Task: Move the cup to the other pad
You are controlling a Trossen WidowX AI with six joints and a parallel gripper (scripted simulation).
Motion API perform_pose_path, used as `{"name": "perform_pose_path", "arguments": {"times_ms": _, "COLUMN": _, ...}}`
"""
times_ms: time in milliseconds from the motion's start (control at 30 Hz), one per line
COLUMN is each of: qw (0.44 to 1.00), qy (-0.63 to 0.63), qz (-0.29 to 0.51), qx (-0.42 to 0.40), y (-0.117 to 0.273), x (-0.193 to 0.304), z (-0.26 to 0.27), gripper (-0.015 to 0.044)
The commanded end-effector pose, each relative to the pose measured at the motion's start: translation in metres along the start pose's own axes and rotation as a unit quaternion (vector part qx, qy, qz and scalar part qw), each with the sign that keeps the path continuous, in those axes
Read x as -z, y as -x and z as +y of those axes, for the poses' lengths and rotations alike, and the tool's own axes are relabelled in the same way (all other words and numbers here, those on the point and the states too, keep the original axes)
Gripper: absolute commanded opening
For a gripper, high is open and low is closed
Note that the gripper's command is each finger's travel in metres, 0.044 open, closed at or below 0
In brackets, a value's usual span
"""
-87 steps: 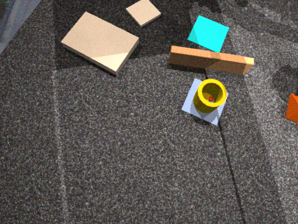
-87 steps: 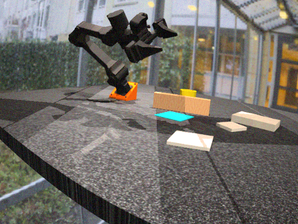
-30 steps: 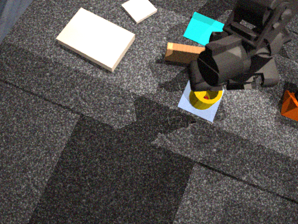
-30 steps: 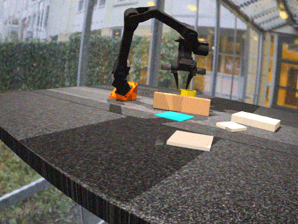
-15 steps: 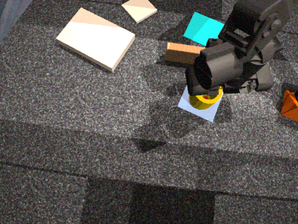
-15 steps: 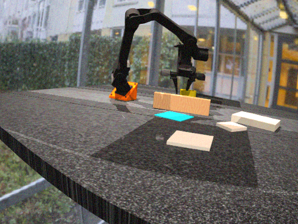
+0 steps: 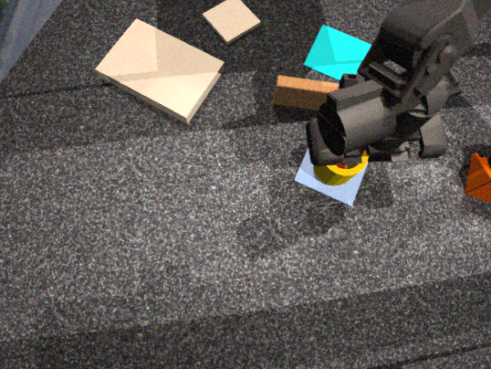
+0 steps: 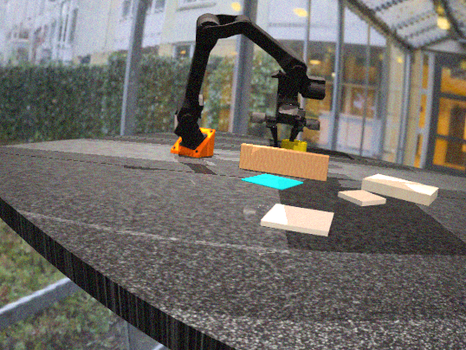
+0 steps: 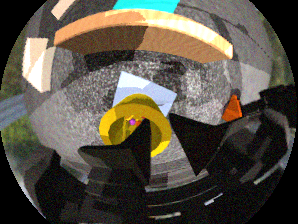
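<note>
The yellow cup stands on the pale blue pad and looks about upright. A few small marbles show inside it; a finger hides part of its inside. My gripper is partly open over the cup's rim. One fingertip is over or inside the cup's mouth and the other is outside the wall, with a gap between them. In the top view the arm hides the fingertips. The cyan pad is bare where it shows.
An upright wooden block stands between the two pads. A large cream block and a small cream slab lie to one side. Another slab lies beyond the cyan pad. The orange arm base is nearby.
</note>
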State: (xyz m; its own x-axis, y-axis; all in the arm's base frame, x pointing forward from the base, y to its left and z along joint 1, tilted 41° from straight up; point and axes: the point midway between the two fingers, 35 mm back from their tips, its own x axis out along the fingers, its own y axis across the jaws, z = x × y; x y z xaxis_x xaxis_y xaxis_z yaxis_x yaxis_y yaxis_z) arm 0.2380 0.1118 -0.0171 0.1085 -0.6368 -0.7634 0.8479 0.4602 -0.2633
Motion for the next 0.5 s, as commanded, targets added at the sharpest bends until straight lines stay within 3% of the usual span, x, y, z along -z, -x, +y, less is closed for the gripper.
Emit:
{"name": "perform_pose_path", "arguments": {"times_ms": 0, "qw": 1.000, "qy": 0.000, "qz": 0.000, "qx": 0.000, "y": 0.0005, "x": 0.0000, "z": 0.0002, "gripper": 0.0113}}
{"name": "perform_pose_path", "arguments": {"times_ms": 467, "qw": 1.000, "qy": 0.000, "qz": 0.000, "qx": 0.000, "y": 0.0005, "x": 0.0000, "z": 0.0002, "gripper": 0.0020}}
